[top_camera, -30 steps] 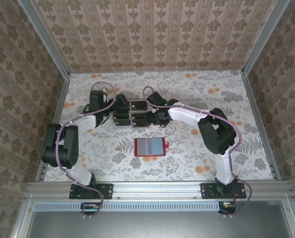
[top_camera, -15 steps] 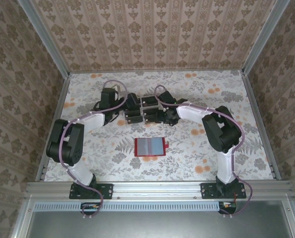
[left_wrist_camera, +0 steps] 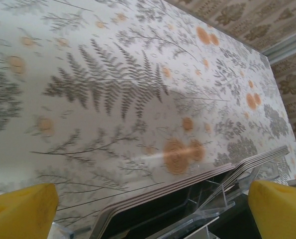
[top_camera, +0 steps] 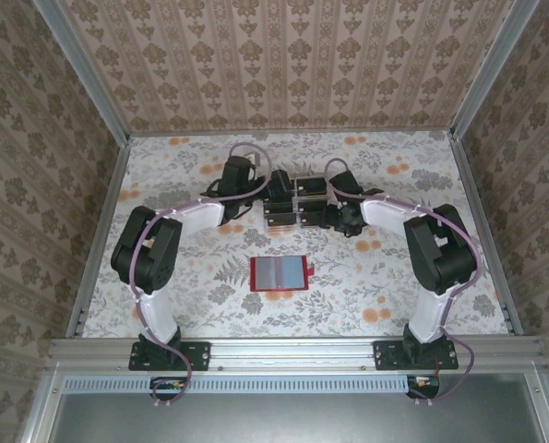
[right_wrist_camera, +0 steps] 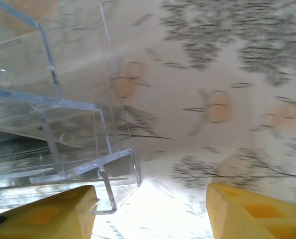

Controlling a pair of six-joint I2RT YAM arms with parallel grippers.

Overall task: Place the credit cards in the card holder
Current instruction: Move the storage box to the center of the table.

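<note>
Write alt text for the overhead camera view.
Two robot arms meet at a clear rack of black cards toward the far side of a floral table. An open red wallet, grey inside up, lies nearer the bases.

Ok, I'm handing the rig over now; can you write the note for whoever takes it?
Left gripper: open, straddling the clear plastic rack.
Right gripper: open, at the rack's corner, gripping nothing.
The thin black credit cards sit in the rack; the small red folding wallet lies open, grey inside up, nearer the arm bases.
Done: no card visible in the wallet.
To do: move every card across.
</note>
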